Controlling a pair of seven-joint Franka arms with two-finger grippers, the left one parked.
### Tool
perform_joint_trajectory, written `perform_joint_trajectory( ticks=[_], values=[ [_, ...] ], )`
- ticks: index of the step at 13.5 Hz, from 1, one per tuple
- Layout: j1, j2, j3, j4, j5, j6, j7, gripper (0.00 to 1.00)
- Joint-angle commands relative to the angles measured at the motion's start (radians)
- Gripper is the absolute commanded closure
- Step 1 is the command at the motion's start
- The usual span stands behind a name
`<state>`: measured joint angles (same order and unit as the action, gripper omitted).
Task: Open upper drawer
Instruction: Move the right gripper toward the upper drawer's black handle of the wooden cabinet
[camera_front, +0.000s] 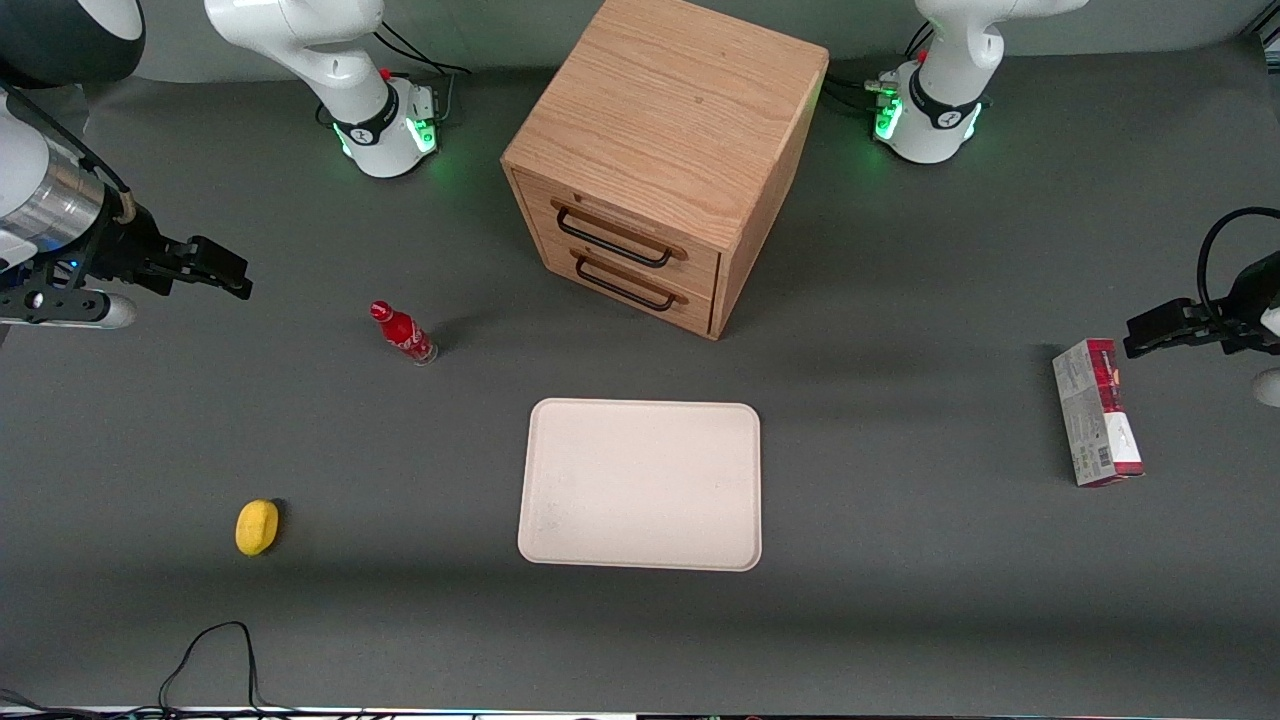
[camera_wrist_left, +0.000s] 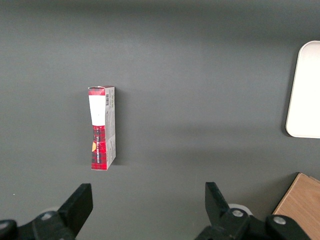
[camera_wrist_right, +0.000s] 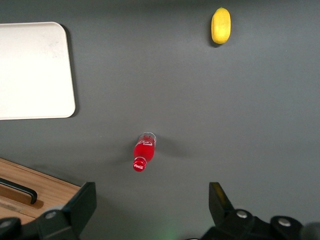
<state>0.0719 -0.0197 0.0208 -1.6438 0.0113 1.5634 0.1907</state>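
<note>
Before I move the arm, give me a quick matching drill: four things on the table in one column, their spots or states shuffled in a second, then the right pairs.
Things:
1. upper drawer
2. red bottle
3. lemon
4. gripper

Places or states:
A. nearest the front camera, toward the working arm's end
B. shut, black handle sticking out from the cabinet front
C. in the air at the working arm's end, fingers open, holding nothing
D. standing upright between the gripper and the cabinet

Pairs: 1-B, 2-D, 3-A, 4-C
</note>
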Motion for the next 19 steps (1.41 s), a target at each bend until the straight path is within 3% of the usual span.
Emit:
perform_joint_trajectory(
  ticks=[1,6,14,17,19],
  values=[
    [-0.009,-0.006,0.002,-0.011,0.01,0.023,-0.025,0.0],
    [-0.001,0.079,0.049,0.097,0.019,0.015,-0.022,0.0],
    [-0.012,0.211,0.474,0.202,0.012,0.017,-0.04,0.0],
    [-0.014,0.257,0.597,0.216,0.022,0.017,-0.224,0.0],
    [-0.012,0.3,0.652,0.216,0.067,0.02,-0.273,0.0]
  ],
)
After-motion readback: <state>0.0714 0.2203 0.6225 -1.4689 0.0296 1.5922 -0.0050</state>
